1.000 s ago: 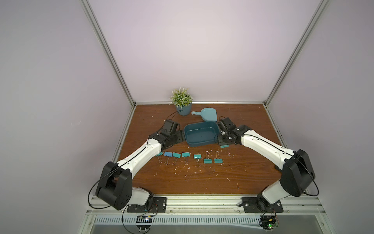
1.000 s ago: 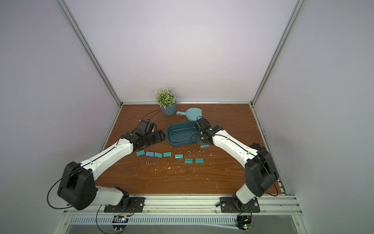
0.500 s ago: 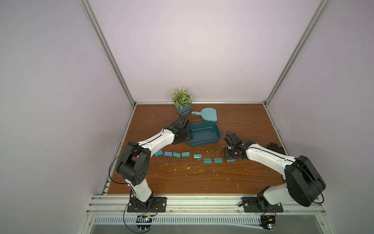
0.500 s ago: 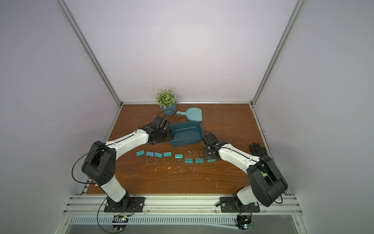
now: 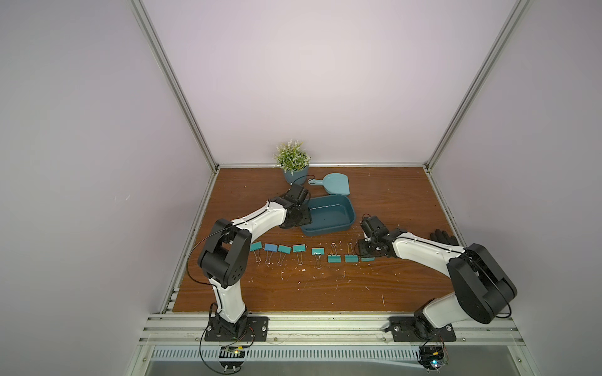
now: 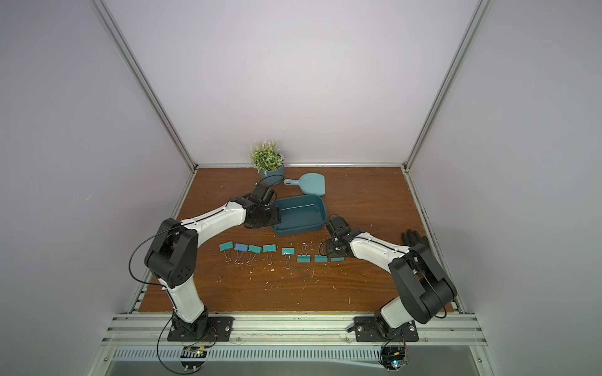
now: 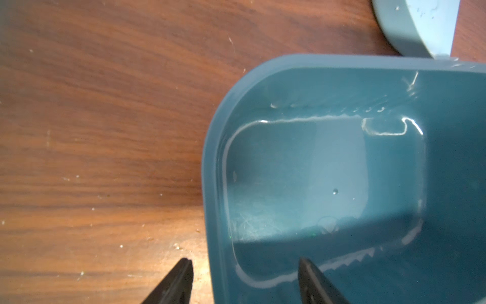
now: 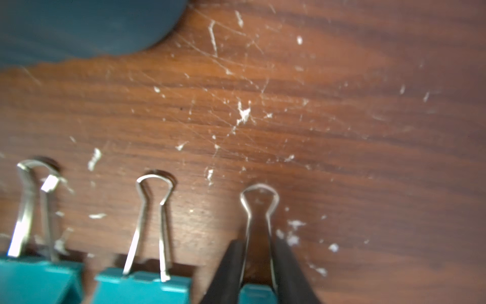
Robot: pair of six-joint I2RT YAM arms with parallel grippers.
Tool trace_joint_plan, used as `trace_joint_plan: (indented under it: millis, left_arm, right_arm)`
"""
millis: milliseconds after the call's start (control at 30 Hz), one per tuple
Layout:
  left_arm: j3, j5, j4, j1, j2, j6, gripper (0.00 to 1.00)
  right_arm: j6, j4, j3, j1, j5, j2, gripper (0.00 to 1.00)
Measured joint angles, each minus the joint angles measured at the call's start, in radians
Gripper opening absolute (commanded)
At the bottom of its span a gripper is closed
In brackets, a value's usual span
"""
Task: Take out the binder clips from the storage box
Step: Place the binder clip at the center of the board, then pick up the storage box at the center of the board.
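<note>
Storage box (image 5: 325,229) dark teal, upright; eight binder clips (image 5: 299,248) outside, rowed along its near side; one blue.

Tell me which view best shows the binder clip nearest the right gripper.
Right wrist view: the binder clip sits close up, wire handles between the jaws of the right gripper. Both top views show only its tiny teal body. The left wrist view misses it.

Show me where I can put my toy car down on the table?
Best spot: the open wood between the row of binder clips and the front rail. Also free: the back right corner, between the dustpan and the black glove. Crowded: around the storage box and plant pot.
</note>
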Motion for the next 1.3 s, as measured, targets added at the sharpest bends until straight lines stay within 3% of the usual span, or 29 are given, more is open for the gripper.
trace_joint_plan:
  millis: [33, 100, 367, 533, 733, 1033, 1200, 1300]
  left_arm:
    - [0.011, -0.002, -0.002, 0.000, 0.010, 0.004, 0.62]
    - [0.037, -0.007, -0.011, 0.000, 0.037, 0.014, 0.59]
    - [0.084, -0.060, -0.050, 0.000, 0.116, 0.051, 0.17]
    - [0.084, -0.087, -0.062, 0.000, 0.116, 0.052, 0.00]
    - [0.048, -0.124, -0.017, -0.010, 0.079, 0.048, 0.00]
    - [-0.433, -0.263, 0.489, -0.073, -0.364, 0.095, 0.00]
    - [-0.552, -0.315, 0.698, -0.098, -0.449, 0.133, 0.00]
    - [-0.582, -0.341, 0.744, -0.098, -0.460, 0.147, 0.00]
  right_arm:
    - [0.000, -0.002, 0.000, 0.000, -0.002, -0.005, 0.51]
    - [0.003, -0.013, 0.000, 0.000, -0.002, -0.027, 0.53]
    - [0.008, -0.088, 0.050, 0.000, 0.020, -0.164, 0.51]
    - [0.018, -0.109, 0.073, 0.000, 0.051, -0.240, 0.50]
    - [0.026, -0.123, 0.073, 0.000, 0.064, -0.277, 0.48]
    - [0.048, -0.111, 0.054, 0.000, 0.085, -0.402, 0.53]
    - [0.054, -0.108, 0.048, 0.000, 0.093, -0.420, 0.69]
    - [0.061, -0.108, 0.048, 0.000, 0.102, -0.421, 0.86]
